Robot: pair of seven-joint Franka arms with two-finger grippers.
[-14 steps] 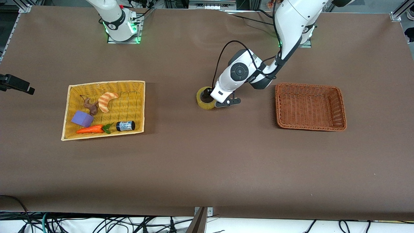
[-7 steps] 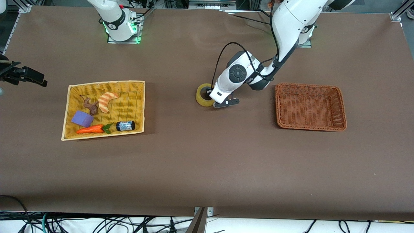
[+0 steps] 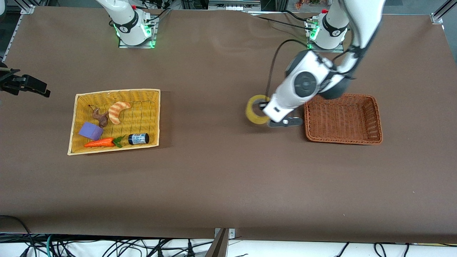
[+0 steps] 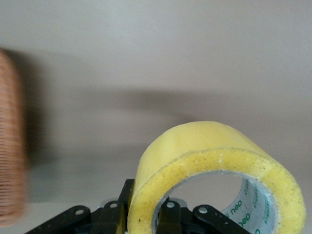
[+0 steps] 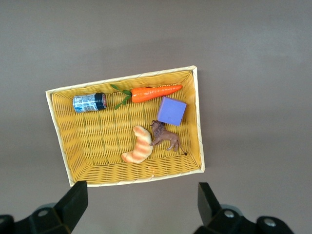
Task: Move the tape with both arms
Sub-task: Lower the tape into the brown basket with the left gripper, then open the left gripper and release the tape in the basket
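meanwhile, the left gripper [image 3: 266, 115] is pinching the tape [image 3: 255, 110] by its wall, one finger [image 4: 168, 217] inside the core and the other outside, and is carrying the roll in the air over bare table [image 3: 221, 178] just beside the brown basket [image 3: 375, 117], on the side toward the right arm's end. in the left wrist view the tape [image 4: 214, 170] is filling the foreground, its yellow ring tilted over the blurred table, with the basket's rim [image 4: 12, 146] showing at the edge.

the right gripper [image 5: 141, 204] is waiting with its fingers spread wide, hanging high over the table at the right arm's end, looking down on the yellow basket [image 5: 61, 131]. that basket [image 3: 76, 107] is holding a croissant [image 3: 118, 111], a brown animal figure [image 3: 100, 116], a purple block [image 3: 91, 131], a carrot [image 3: 100, 142] and a small dark jar [image 3: 138, 138].
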